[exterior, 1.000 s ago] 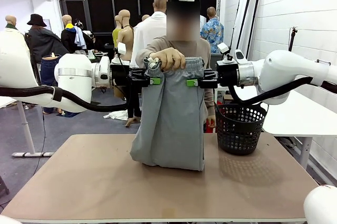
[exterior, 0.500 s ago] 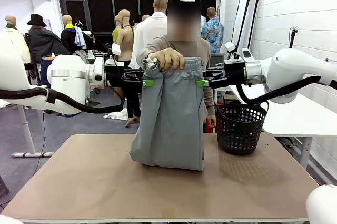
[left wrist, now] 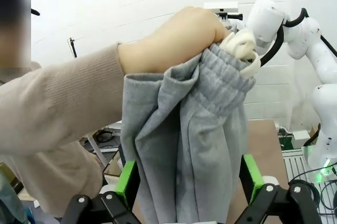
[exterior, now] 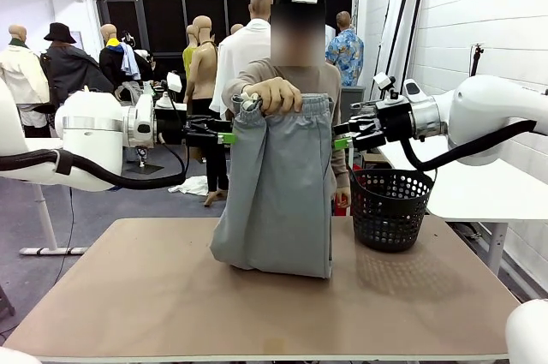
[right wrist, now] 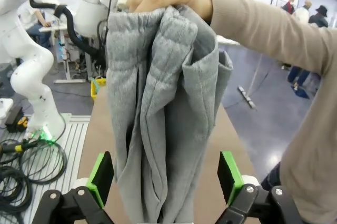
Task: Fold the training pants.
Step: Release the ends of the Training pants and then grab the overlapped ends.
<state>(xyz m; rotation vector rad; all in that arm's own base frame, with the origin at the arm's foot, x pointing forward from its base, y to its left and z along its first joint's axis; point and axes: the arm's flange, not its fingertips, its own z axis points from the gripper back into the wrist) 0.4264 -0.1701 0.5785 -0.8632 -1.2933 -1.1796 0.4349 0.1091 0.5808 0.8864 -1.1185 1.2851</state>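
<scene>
The light grey training pants (exterior: pixel 278 184) hang bunched from a person's hand (exterior: pixel 274 94) gripping the waistband, and their lower end rests on the table. My left gripper (exterior: pixel 224 137) stands open just off the pants' left edge. Just off the right edge, my right gripper (exterior: pixel 342 140) is open too. In the left wrist view the pants (left wrist: pixel 184 139) hang in front of the spread green pads (left wrist: pixel 127 182) of my left gripper (left wrist: pixel 189 182), under the hand (left wrist: pixel 174 37). In the right wrist view the pants (right wrist: pixel 163 118) hang between the wide pads (right wrist: pixel 230 174) of my right gripper (right wrist: pixel 165 175).
A black mesh basket (exterior: pixel 390 205) stands on the far right of the brown table (exterior: pixel 171 295). The person stands at the far edge behind the pants. A white table (exterior: pixel 479 184) lies to the right.
Both grippers have let go of the waistband, opened wide and drawn back outward from the pants. The person's hand keeps holding the waistband in the same place.
</scene>
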